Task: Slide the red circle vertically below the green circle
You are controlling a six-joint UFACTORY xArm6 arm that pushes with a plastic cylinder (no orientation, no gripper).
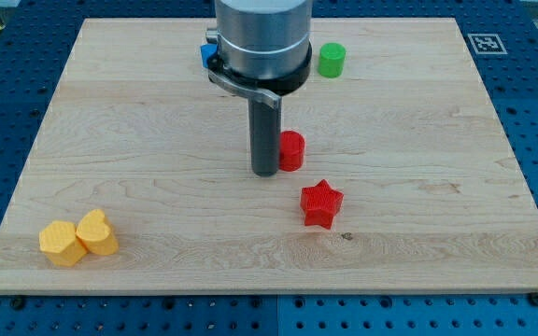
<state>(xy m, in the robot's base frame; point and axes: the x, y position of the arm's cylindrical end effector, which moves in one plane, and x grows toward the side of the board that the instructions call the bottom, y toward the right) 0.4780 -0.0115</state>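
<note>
The red circle [292, 150] stands on the wooden board near the middle. My tip [266, 173] is right against its left side, touching or almost touching it. The green circle [332, 60] stands near the view's top, up and to the right of the red circle. The red circle lies lower than the green circle and somewhat to its left.
A red star [321, 203] lies just below and right of the red circle. A blue block [208, 54] is partly hidden behind the arm at the top. Two yellow blocks [78, 238] sit at the bottom left. The board's edge [269, 291] runs along the bottom.
</note>
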